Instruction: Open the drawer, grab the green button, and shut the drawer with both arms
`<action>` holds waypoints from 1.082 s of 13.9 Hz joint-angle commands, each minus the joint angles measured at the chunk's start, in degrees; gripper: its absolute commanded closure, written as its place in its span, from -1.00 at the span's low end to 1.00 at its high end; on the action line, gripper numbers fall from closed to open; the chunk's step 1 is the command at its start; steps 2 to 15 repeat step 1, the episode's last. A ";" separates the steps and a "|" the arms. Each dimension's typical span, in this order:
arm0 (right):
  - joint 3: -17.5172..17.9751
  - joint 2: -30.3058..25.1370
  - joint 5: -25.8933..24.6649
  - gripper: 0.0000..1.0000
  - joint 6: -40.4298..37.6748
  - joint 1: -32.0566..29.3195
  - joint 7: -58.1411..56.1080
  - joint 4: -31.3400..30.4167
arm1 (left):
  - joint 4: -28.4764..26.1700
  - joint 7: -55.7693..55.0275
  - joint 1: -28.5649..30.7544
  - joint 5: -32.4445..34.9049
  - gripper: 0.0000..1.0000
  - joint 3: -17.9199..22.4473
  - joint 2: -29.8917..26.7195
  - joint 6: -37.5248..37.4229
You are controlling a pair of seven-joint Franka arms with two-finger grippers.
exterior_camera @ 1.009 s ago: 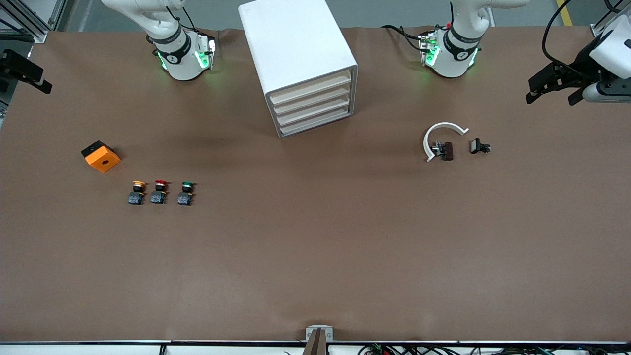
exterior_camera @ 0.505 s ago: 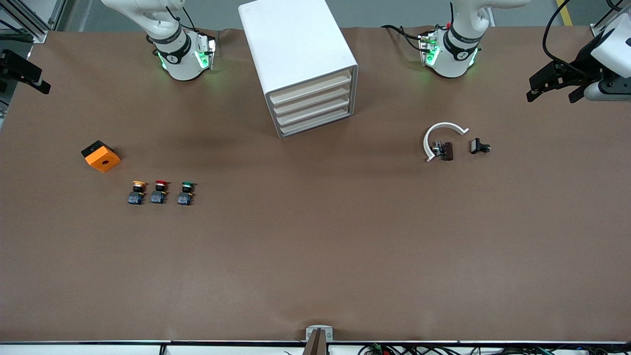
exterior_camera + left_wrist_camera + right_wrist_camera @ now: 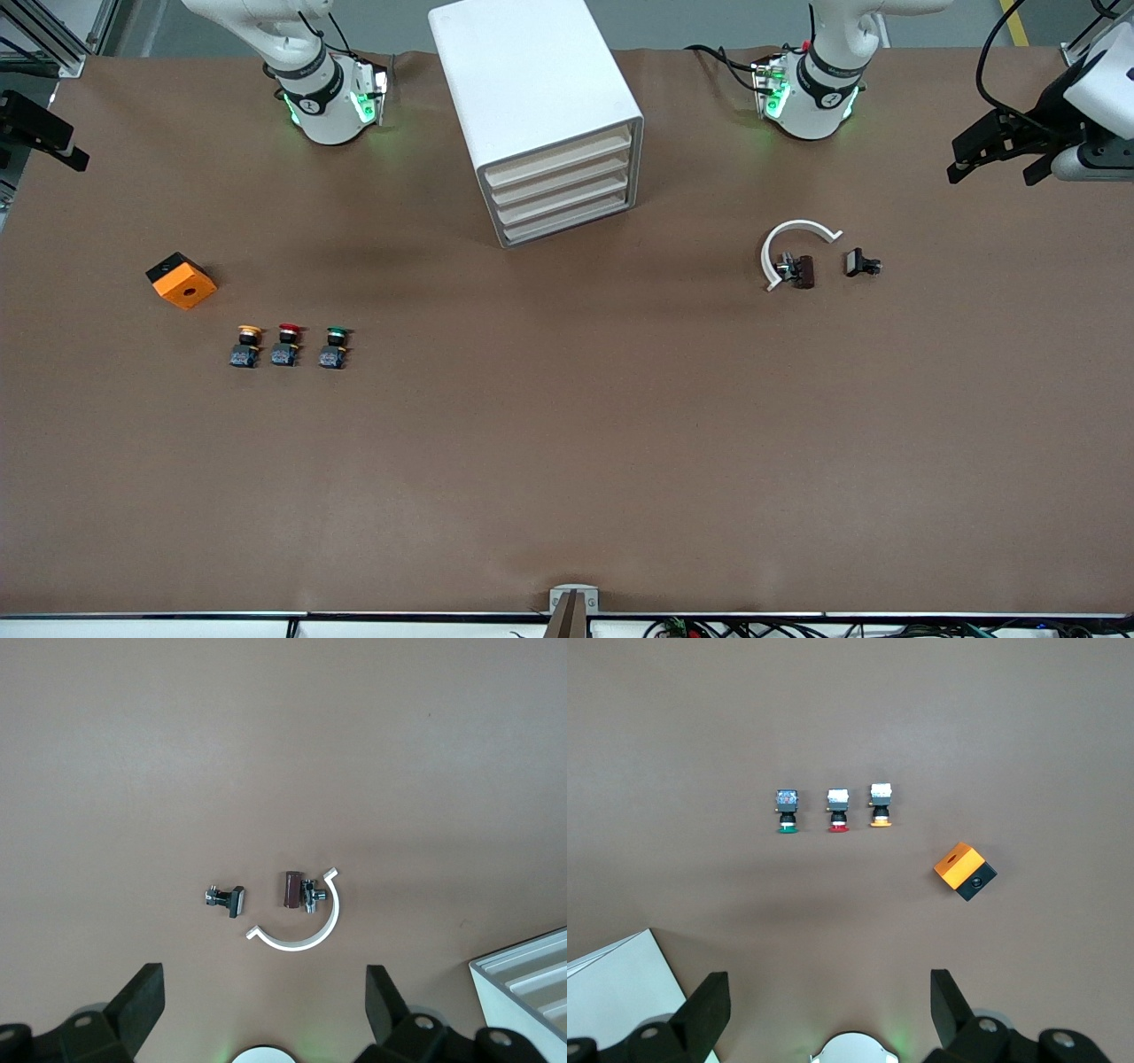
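With both pincers spread and empty, left pincer (image 3: 992,159) and right pincer (image 3: 40,142) parked over the surface's (image 3: 567,461) ends, risk lies in pulling the wrong drawer instead of the lowest drawer (image 3: 567,227), or seizing the red button (image 3: 286,345) beside the green button (image 3: 334,347).

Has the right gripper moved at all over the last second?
Yes, slightly. The right gripper, open at the right arm's end of the table, has drifted toward the table edge and away from the orange box, which has stayed put.

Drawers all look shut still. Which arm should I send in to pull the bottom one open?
Marginally the left, though neither is close. The drawer fronts angle toward the left arm's end of the table. The left claw is open over that end's edge; the right claw, also open, hangs over its own end, nearer the button.
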 commanded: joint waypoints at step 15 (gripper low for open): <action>0.60 -1.52 0.65 -1.00 1.22 -1.10 -0.83 -1.58 | 1.80 -0.62 -0.12 0.87 -1.00 -0.27 0.59 -1.14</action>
